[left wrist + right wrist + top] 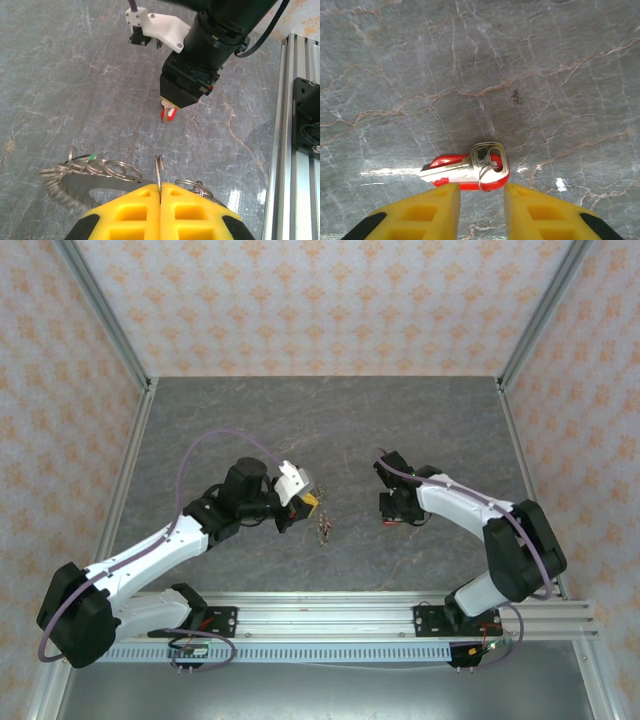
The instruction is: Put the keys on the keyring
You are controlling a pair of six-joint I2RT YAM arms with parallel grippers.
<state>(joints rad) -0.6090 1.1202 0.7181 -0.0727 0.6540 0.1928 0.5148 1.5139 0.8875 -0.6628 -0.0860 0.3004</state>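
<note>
Left gripper (311, 502) is near the middle of the table (300, 420), tilted over toward the right gripper. In the left wrist view its yellow fingers (130, 210) are pressed together with no gap. A small split ring (159, 170) is pinched in the seam and stands upright on edge.

The keyring (62, 182) is just left of those fingertips: grey, jagged rim, blurry in this view. It hangs from the gripper above the table with several more wire loops stacked on it. A green-headed key (92, 157) pokes out at its far side, only the head tip readable. From the top camera the whole bundle (325, 530) is a small cluster mid-table, slightly toward the near edge, between the two grippers.

Right gripper (390, 522) faces the left one across the bundle and points down at the table. Its jaws are parted to a narrow gap. The red key (462, 172) lies flat on the table just ahead of that gap, blade pointing left, with its own small ring through the head. Can't tell whether the fingers touch it. The left wrist view has the same key (168, 115) right under the right gripper's tip (169, 106).
</note>
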